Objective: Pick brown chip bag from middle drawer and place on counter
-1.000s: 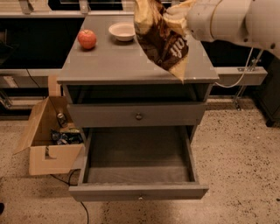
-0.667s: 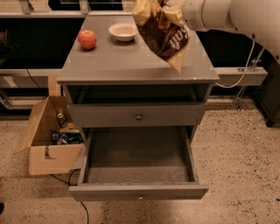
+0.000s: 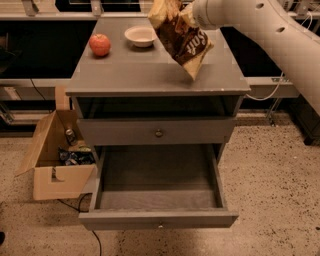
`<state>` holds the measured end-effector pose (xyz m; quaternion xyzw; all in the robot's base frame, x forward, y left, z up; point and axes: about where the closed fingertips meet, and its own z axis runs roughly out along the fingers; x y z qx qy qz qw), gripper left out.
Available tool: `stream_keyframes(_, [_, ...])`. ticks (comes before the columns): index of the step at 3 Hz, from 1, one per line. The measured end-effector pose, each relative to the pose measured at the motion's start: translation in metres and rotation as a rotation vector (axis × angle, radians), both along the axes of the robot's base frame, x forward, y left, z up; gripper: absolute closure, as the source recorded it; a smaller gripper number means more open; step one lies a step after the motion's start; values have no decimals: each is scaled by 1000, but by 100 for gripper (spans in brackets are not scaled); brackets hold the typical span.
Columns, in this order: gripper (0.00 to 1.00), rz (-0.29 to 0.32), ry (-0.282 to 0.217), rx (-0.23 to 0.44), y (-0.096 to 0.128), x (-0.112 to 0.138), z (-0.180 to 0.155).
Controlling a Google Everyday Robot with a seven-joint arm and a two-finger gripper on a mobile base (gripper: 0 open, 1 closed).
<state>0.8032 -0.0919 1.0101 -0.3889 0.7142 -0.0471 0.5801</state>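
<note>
So the gripper (image 3: 186, 15) was clamped shut on the top end of the brown chip bag (image 3: 181, 42), which dangled tilted below the jaws over the counter's (image 3: 135, 72) right side.

The crinkly dark-brown chip bag (image 3: 182, 42) with cream-yellow ends has big white letters on its side. I can read "JUS", set at a slant. The other letters are too crumpled to read. The tool (image 3: 189, 14) grips the bag's top, above the flat grey wooden table (image 3: 125, 70).
</note>
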Motion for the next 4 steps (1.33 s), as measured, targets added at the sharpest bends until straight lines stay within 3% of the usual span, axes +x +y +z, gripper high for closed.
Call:
stream_keyframes(1, [86,-10,14,22,2,2,-1])
stream_keyframes(4, [16,-9,14,21,2,2,-1])
